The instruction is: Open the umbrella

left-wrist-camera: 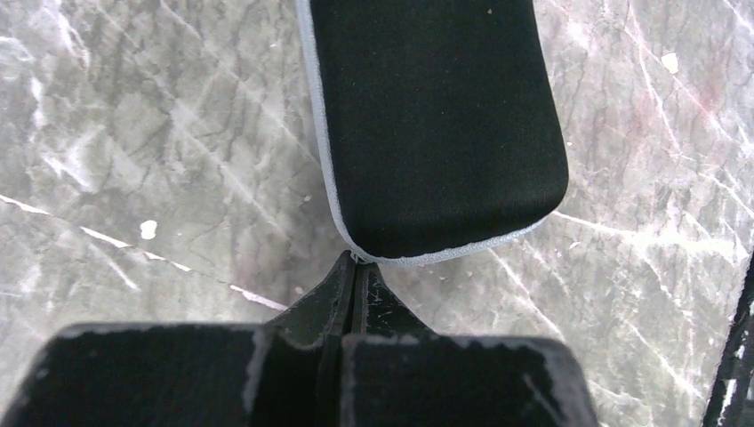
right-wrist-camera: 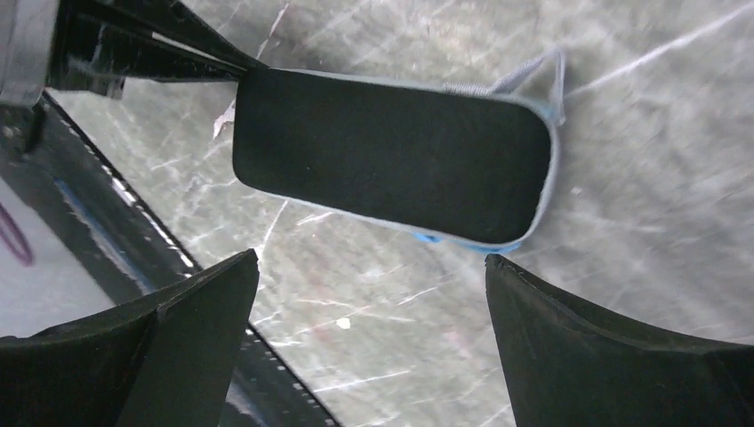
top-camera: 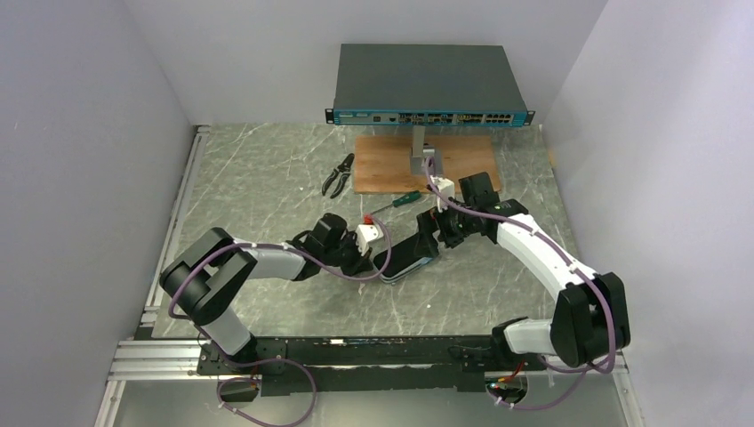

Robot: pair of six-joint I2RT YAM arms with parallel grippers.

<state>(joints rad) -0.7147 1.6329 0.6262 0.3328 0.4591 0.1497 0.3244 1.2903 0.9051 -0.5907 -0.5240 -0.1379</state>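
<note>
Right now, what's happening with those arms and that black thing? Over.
Left fingers shut on edge of the folded umbrella. Right fingers wide open, off it. Pliers and screwdriver lie well clear.

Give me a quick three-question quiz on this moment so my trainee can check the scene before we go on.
1. True or false: the right gripper has its fingers clamped on the umbrella.
2. Where do the pliers lie? A. beside the left edge of the wooden board B. on top of the umbrella C. between the right gripper's fingers
3. Fill in: the fingers of the left gripper are ___, their tips at the umbrella's pale-trimmed end.
Key: 1. False: its fingers stand wide apart and hold nothing; the umbrella is folded. 2. A. 3. shut.
</note>
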